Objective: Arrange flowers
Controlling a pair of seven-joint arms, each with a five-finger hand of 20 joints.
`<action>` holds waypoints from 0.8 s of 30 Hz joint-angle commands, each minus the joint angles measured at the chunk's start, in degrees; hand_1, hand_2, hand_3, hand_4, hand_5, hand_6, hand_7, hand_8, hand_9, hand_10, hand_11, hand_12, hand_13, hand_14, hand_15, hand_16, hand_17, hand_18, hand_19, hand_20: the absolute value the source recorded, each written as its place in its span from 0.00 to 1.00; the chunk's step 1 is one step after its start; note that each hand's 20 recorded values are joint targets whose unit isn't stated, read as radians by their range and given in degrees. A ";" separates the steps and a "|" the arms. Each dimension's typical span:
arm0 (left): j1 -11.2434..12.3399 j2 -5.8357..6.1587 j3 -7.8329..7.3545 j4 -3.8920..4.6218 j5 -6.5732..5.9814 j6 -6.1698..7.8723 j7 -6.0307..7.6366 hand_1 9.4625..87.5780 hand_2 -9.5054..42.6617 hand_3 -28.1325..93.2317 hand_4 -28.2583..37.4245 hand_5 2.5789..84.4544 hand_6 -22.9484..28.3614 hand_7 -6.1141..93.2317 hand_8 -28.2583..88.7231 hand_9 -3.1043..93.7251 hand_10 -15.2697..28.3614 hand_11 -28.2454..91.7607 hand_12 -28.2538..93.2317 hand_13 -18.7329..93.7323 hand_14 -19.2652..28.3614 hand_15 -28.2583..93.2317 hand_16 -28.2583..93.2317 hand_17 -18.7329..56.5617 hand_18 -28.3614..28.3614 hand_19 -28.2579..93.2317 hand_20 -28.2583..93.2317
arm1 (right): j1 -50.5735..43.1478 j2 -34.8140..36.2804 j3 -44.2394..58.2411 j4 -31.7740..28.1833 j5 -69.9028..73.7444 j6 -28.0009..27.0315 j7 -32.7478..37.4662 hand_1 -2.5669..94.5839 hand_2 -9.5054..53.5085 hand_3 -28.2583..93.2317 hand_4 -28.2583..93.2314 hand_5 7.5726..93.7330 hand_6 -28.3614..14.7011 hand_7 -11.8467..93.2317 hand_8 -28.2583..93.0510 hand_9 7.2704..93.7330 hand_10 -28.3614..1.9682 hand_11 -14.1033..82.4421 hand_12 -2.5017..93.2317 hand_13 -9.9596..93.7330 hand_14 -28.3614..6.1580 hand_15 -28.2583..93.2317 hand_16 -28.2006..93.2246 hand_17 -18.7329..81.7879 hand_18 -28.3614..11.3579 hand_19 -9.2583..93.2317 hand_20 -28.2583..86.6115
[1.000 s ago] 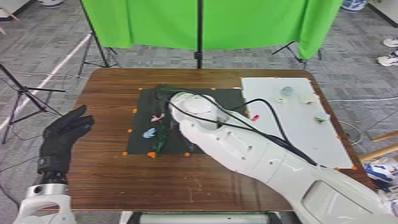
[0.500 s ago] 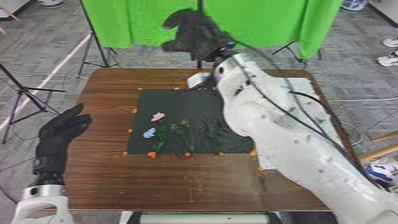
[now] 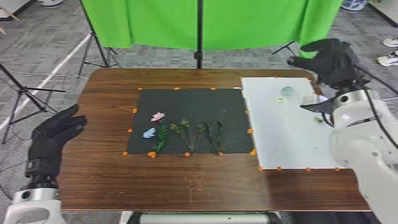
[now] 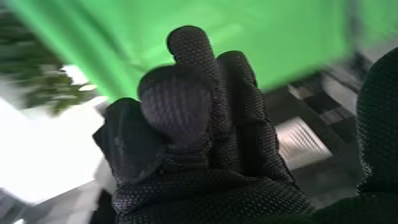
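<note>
The brown table (image 3: 178,192) is stretching nearer than the black mat (image 3: 191,100), which is serving as a dark square for the flowers. Orange marks (image 3: 152,154) are dotting the mat's near edge. To the left of the mat, over the table's left edge, the left hand (image 3: 55,132) is hanging with its fingers straight and close together, clamping nothing. On the mat's nearer half, three green clusters are lying side by side: a leafy stem (image 3: 161,143) toward the left, a branching sprig (image 3: 186,131) near the middle and a darker sprig (image 3: 214,134) toward the right. Just left of the leafy stem, a blue flower (image 3: 149,133) is resting on the mat, and a pink flower (image 3: 158,116) is lying farther back on it. To the right of the mat, a white sheet (image 3: 289,142) is reaching both nearer and farther than it, and a small green piece (image 3: 318,120) and a pale green bloom (image 3: 287,91) are sitting there, the bloom farther back. Beyond the mat and well to its right, the right hand (image 3: 333,62) is hovering near the table's far corner, its fingers extended and apart from the thumb, gripping nothing. Farther still, behind the mat, a green curtain (image 3: 151,25) is hanging.
</note>
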 commanded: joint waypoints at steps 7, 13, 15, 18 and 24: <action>1.17 -0.83 -0.15 -0.35 0.79 -1.75 -1.30 0.45 0.17 0.79 0.39 0.51 0.57 0.17 0.18 0.52 0.65 0.41 0.33 0.52 0.75 0.40 0.21 0.46 0.74 0.38 0.42 | -1.68 2.38 -2.26 14.96 -1.99 -2.39 6.86 0.29 0.00 0.72 0.12 0.57 0.61 0.24 0.18 0.73 0.35 0.44 0.34 0.86 0.56 0.79 0.48 0.71 0.19 1.00 0.75; 1.59 -0.95 -0.10 -0.47 0.77 -2.08 -1.51 0.45 0.17 0.79 0.38 0.51 0.57 0.17 0.18 0.52 0.65 0.41 0.33 0.52 0.75 0.40 0.21 0.46 0.74 0.38 0.42 | -1.60 2.91 -2.35 16.10 -3.39 -0.79 6.72 0.30 0.00 0.72 0.11 0.57 0.62 0.24 0.18 0.73 0.36 0.45 0.34 0.86 0.56 0.79 0.48 0.71 0.18 1.00 0.75; 1.66 -1.04 -0.07 -0.51 0.83 -2.12 -1.65 0.45 0.17 0.79 0.38 0.51 0.57 0.17 0.18 0.52 0.65 0.41 0.33 0.52 0.75 0.40 0.21 0.46 0.74 0.38 0.42 | -1.32 3.05 -2.86 16.81 -3.91 -0.99 6.80 0.30 0.00 0.72 0.11 0.57 0.62 0.24 0.17 0.73 0.36 0.46 0.35 0.86 0.57 0.79 0.48 0.71 0.18 1.00 0.75; 1.55 -1.07 0.00 -0.52 0.90 -2.38 -1.87 0.45 0.17 0.79 0.38 0.51 0.57 0.17 0.18 0.52 0.65 0.41 0.33 0.52 0.75 0.40 0.21 0.46 0.74 0.38 0.42 | -0.98 3.02 -3.52 18.23 -4.78 -2.36 7.46 0.30 0.00 0.73 0.11 0.58 0.62 0.25 0.17 0.73 0.37 0.46 0.35 0.86 0.57 0.80 0.48 0.71 0.19 1.00 0.76; 1.81 -1.17 -0.29 -0.59 0.73 -2.78 -2.06 0.45 0.17 0.79 0.38 0.51 0.57 0.17 0.18 0.52 0.66 0.41 0.33 0.52 0.75 0.40 0.21 0.46 0.74 0.38 0.42 | -1.39 2.54 -3.92 20.93 -5.50 -5.70 8.45 0.30 0.00 0.73 0.11 0.57 0.63 0.25 0.17 0.73 0.37 0.47 0.35 0.86 0.57 0.80 0.48 0.71 0.19 1.00 0.76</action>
